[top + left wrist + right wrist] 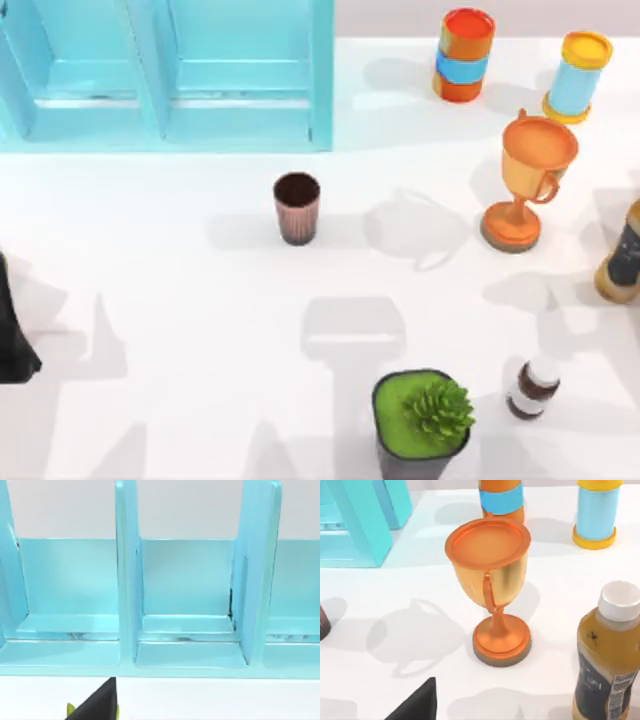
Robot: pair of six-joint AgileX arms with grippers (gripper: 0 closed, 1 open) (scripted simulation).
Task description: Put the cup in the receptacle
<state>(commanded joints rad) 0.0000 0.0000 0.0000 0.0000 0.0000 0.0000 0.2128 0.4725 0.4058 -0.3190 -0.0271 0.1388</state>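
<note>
The cup (297, 208) stands upright mid-desk, just before the blue receptacle (240, 110). The left hand (12, 330) at the left edge seems nearer; I cannot tell its opening.

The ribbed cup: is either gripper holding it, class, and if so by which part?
Nothing is held. The cup stands alone, upright on the table, before the blue receptacle; no gripper touches it.

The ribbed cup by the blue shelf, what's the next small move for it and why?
Probably the left arm, at the table's left edge, should swing toward the cup and bring its pincer above the rim. The cup stands upright and untouched on the open table, just in front of the blue receptacle, with the trophy well off to its right.
</note>
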